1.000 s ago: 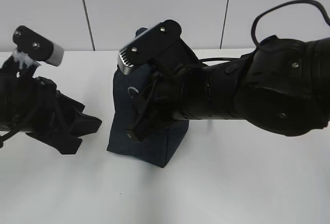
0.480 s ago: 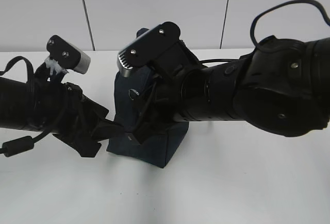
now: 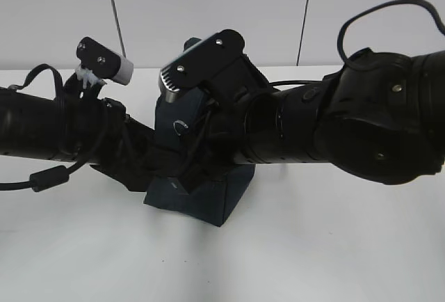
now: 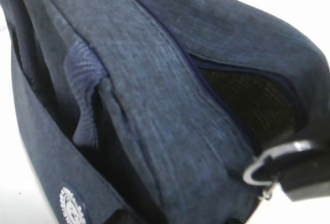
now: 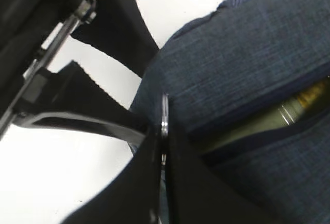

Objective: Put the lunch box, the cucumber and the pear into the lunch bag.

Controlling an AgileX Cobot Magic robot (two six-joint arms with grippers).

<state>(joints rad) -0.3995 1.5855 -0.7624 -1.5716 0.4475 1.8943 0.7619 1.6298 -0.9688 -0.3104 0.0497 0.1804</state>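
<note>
The navy lunch bag (image 3: pixel 201 201) stands mid-table. My right gripper (image 5: pixel 164 131) is shut on the bag's silver ring zip pull (image 5: pixel 164 111), which also shows in the left wrist view (image 4: pixel 260 164). The zipper is partly open. Through the gap I see a pale green strip and something yellow-orange (image 5: pixel 312 94), probably the lunch box and the pear. The cucumber is hidden. My left gripper (image 3: pixel 149 166) is open, its two black fingers (image 5: pixel 77 102) spread against the bag's left end. The left wrist view is filled with bag fabric (image 4: pixel 154 90).
The white table (image 3: pixel 313 260) runs around the bag, with a pale wall behind. The bulky right arm (image 3: pixel 334 135) hangs over the bag's top and hides most of it. A looped fabric handle (image 4: pixel 85 95) lies on the bag's side.
My left arm has swung right across the table, and its open jaws now reach the bag's left end. The right arm and the bag have stayed put.
</note>
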